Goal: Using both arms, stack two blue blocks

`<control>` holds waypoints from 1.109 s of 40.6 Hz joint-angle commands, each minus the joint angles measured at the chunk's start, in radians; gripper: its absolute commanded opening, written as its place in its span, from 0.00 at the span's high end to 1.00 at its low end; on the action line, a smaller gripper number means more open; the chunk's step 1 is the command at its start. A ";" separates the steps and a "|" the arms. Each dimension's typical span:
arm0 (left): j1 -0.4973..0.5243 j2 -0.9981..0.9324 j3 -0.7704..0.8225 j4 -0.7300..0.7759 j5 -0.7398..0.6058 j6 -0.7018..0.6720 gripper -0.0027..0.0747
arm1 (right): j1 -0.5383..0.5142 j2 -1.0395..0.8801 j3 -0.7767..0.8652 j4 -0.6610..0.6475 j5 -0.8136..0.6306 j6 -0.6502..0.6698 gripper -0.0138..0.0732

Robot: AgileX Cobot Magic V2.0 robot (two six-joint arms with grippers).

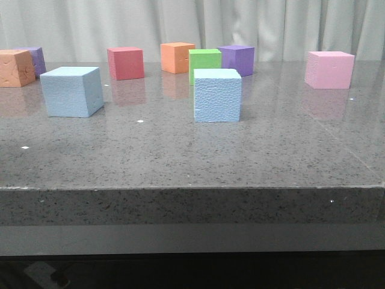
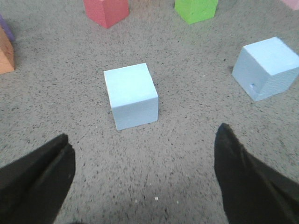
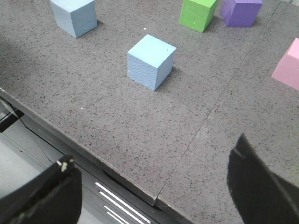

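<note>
Two pale blue blocks rest apart on the grey stone table. The left blue block [image 1: 71,91] [image 2: 131,95] [image 3: 74,16] lies just ahead of my left gripper [image 2: 144,133], which hangs open above the tabletop with nothing between its black fingers. The middle blue block [image 1: 217,95] [image 2: 266,67] [image 3: 151,61] has a rough, pitted front face. My right gripper [image 3: 154,149] is open and empty, hovering over the table's front edge, well short of that block. Neither gripper shows in the front view.
Behind the blue blocks stand other cubes: orange [image 1: 15,68] and purple [image 1: 35,59] far left, red [image 1: 126,63], orange [image 1: 177,57], green [image 1: 205,63], purple [image 1: 236,59], pink [image 1: 329,69] at right. The table's front edge [image 1: 192,188] is near; a seam [image 3: 219,102] crosses the top.
</note>
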 commanded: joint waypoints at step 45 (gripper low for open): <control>-0.005 0.803 -0.650 0.121 0.287 -0.292 0.42 | -0.007 -0.002 -0.023 -0.009 -0.074 -0.011 0.11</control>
